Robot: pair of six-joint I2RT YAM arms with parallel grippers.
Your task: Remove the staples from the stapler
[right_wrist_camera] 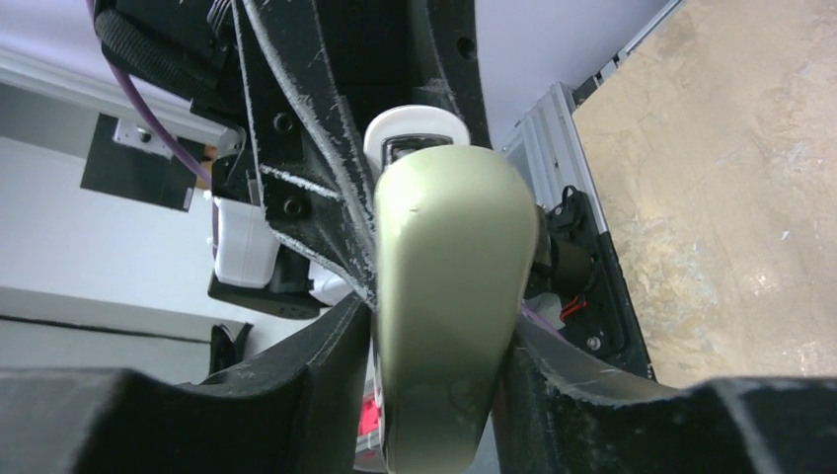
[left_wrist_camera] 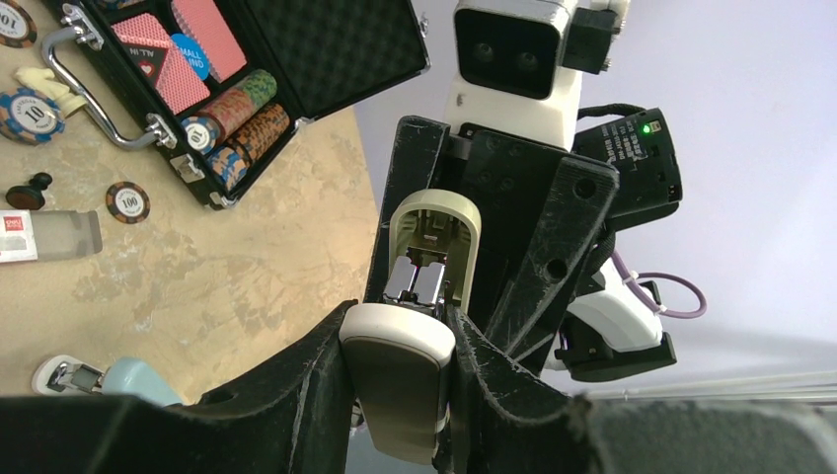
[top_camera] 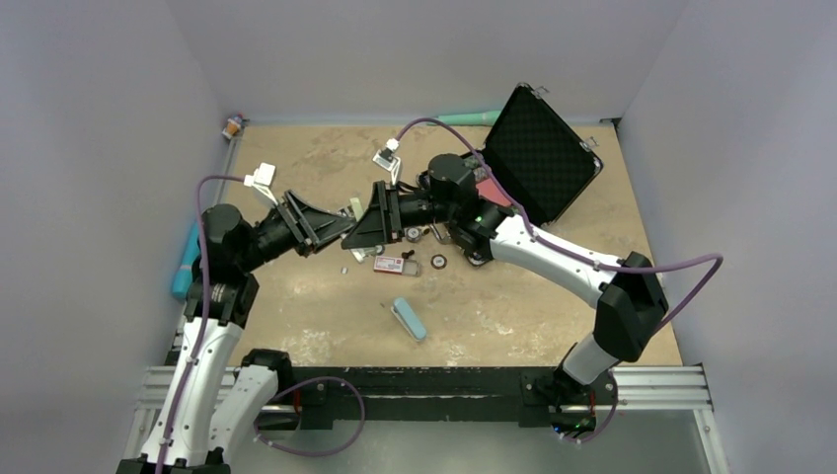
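Observation:
A small light-blue stapler (top_camera: 408, 318) lies alone on the table near the front middle; its end also shows in the left wrist view (left_wrist_camera: 138, 380). Both grippers meet above the table's left centre on a second, olive-and-cream stapler (top_camera: 355, 209), hinged open. My left gripper (top_camera: 341, 225) (left_wrist_camera: 400, 385) is shut on its cream-edged base (left_wrist_camera: 395, 370). My right gripper (top_camera: 373, 219) (right_wrist_camera: 444, 375) is shut on its olive lid (right_wrist_camera: 444, 276) (left_wrist_camera: 434, 232). A silvery metal channel (left_wrist_camera: 419, 281) shows between the two halves. No staples can be made out.
An open black case (top_camera: 538, 153) with poker chips and cards (left_wrist_camera: 227, 89) stands at the back right. A small clear box with a red label (top_camera: 393, 264) and loose chips (top_camera: 438, 262) lie under the grippers. A teal object (top_camera: 186, 262) lies at the left edge.

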